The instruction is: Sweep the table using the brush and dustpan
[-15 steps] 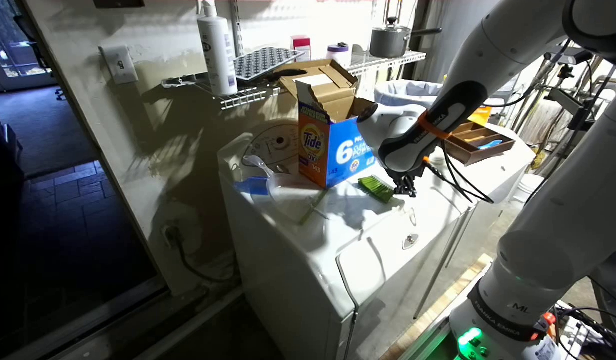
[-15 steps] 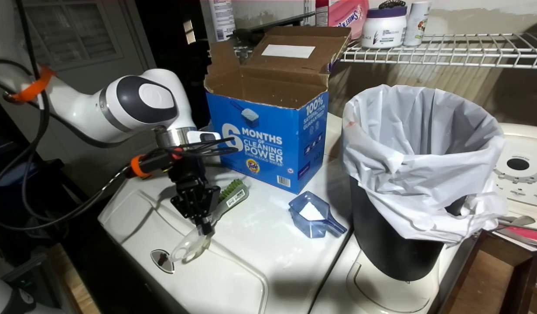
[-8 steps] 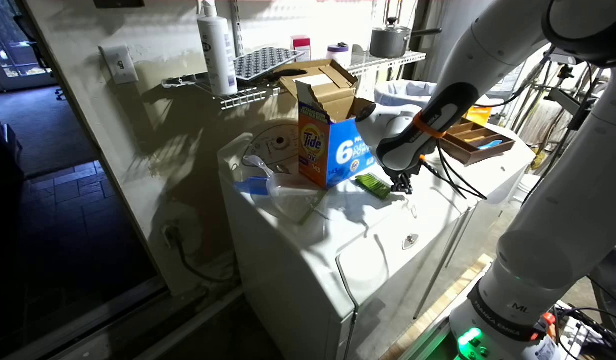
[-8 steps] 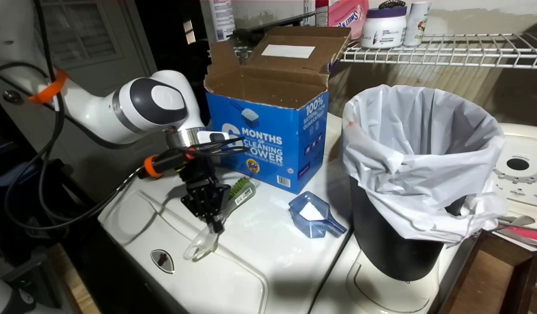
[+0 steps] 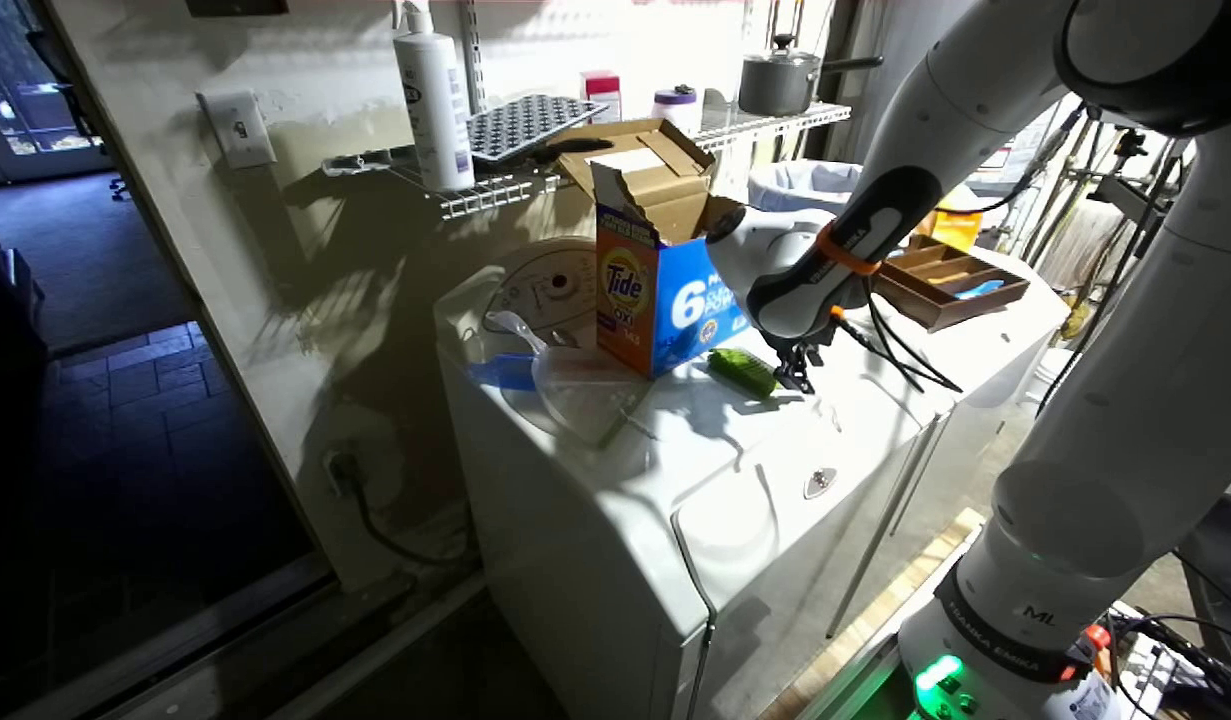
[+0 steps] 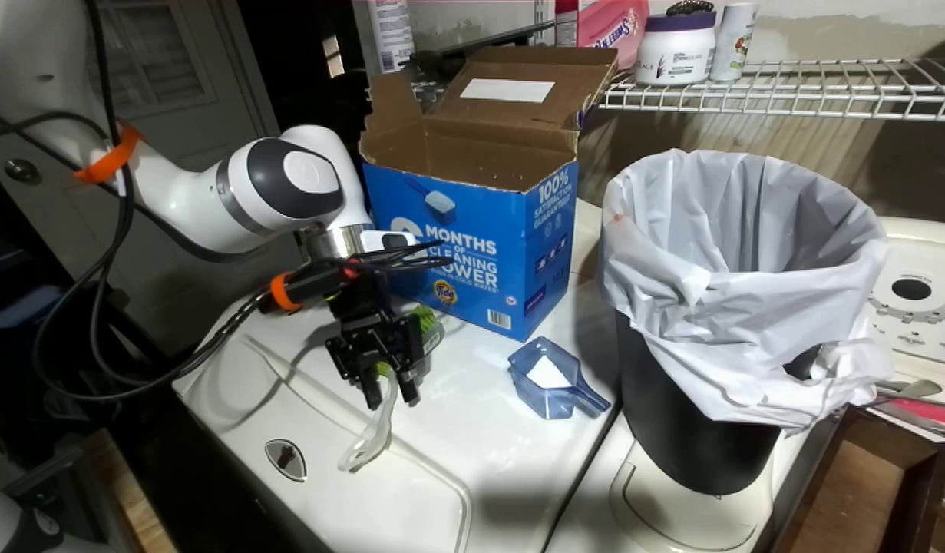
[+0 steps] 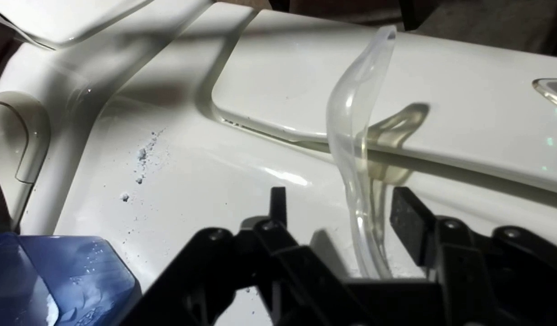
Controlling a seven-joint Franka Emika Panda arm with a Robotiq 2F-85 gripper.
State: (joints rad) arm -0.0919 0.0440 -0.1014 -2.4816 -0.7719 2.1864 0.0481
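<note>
The green-bristled, clear-handled brush (image 5: 743, 372) rests on the white, powder-specked worktop (image 7: 192, 190). The clear dustpan (image 5: 580, 395) lies near one end.

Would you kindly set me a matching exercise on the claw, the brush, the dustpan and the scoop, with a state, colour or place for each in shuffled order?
Things:
1. claw
2. brush
3. dustpan
4. scoop

Descriptions:
A. has white powder inside
B. beside the orange face of the detergent box
C. jaws apart, a clear handle between them
D. has green bristles

Pairs: 1-C; 2-D; 3-B; 4-A
</note>
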